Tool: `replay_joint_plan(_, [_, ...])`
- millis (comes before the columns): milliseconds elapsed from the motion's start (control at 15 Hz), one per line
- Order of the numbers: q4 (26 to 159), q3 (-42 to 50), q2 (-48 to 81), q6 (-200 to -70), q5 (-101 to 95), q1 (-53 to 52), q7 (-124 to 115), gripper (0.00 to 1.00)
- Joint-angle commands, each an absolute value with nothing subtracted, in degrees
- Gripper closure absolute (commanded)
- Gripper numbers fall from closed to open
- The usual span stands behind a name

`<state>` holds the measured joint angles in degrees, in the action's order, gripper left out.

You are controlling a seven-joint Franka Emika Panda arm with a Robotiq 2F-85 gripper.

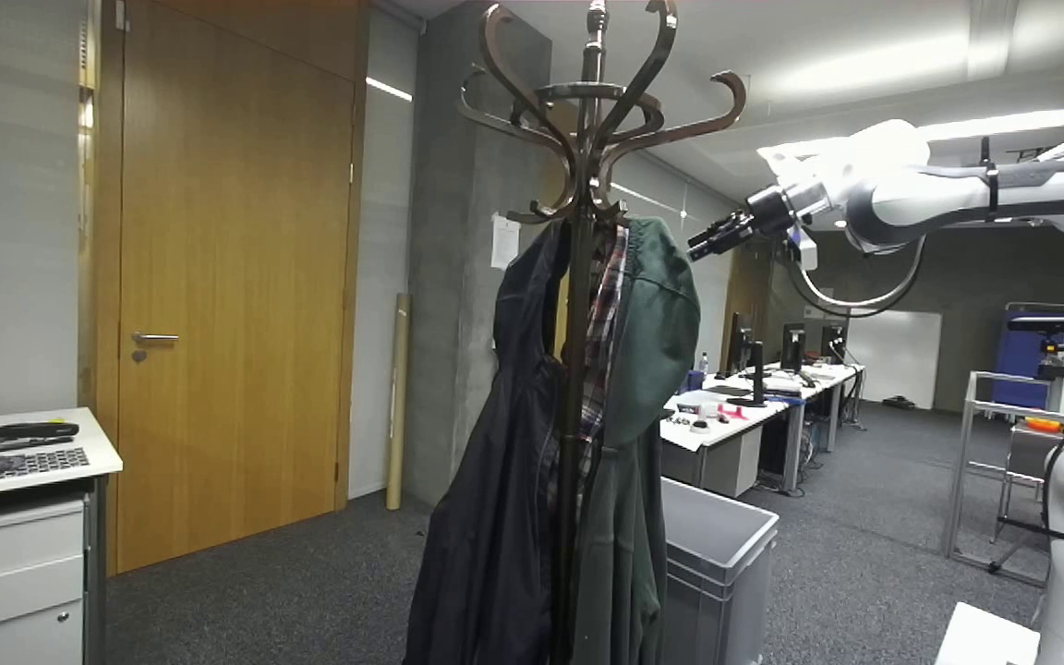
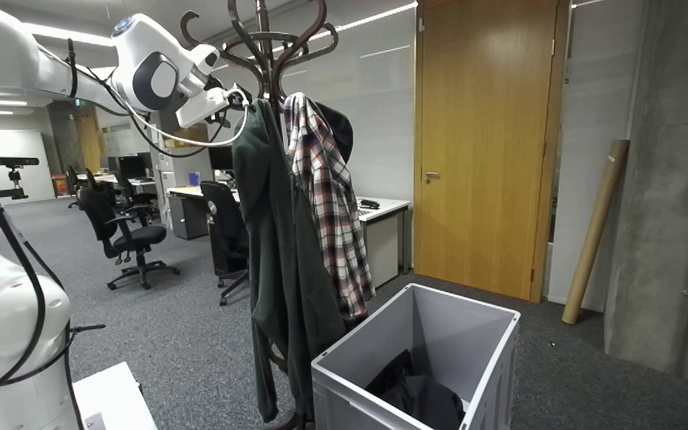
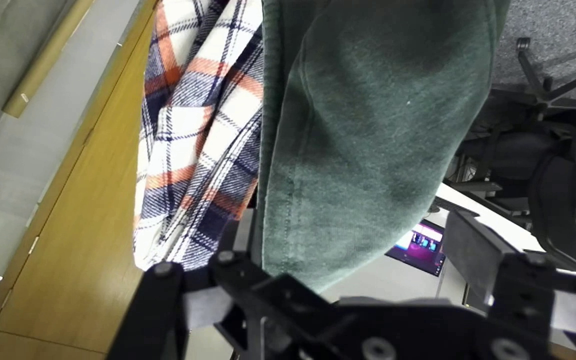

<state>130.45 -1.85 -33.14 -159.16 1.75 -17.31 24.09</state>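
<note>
"Grey carpet (image 1: 264,591) and a wooden door (image 1: 236,305), the door left of centre in an exterior view. What stands mid-frame?"

"Coat stand (image 1: 574,388), hung with a green top (image 1: 652,351), a plaid shirt (image 2: 326,203) and a dark jacket (image 1: 495,536)."

"And the gripper (image 3: 350,220)?"

"Its fingers (image 3: 470,250) are spread apart, bottom of the wrist view, near the green top; whether they touch it, I cannot tell."

"Below?"

"Grey bin (image 2: 457,334), lower right of centre in an exterior view, dark cloth (image 2: 424,400) inside."

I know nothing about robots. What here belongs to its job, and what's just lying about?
Likely in the job:
green top, seen between the open jaws in the wrist view
plaid shirt, hanging beside it
dark jacket
coat stand
perhaps the grey bin, with dark cloth inside

Just about:
office chair
leaning brown tube
lit monitor
</note>
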Motion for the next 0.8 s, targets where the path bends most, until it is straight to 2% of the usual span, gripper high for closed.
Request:
replay_joint_plan(0, [128.09, -0.89, -29.25, -163.38, 0.33, -17.88, 23.94, 0.0])
replay_joint_plan(200, [128.02, -0.53, -27.37, -164.95, 0.6, -18.28, 24.09, 0.01])
replay_joint_plan(267, [127.86, -0.42, -27.12, -165.14, 0.72, -18.54, 24.27, 0.25])
replay_joint_plan(400, [127.6, -0.26, -26.63, -165.48, 0.77, -18.84, 24.72, 0.29])
replay_joint_plan(733, [125.85, 0.21, -27.9, -163.68, 0.69, -19.01, 25.1, 0.69])
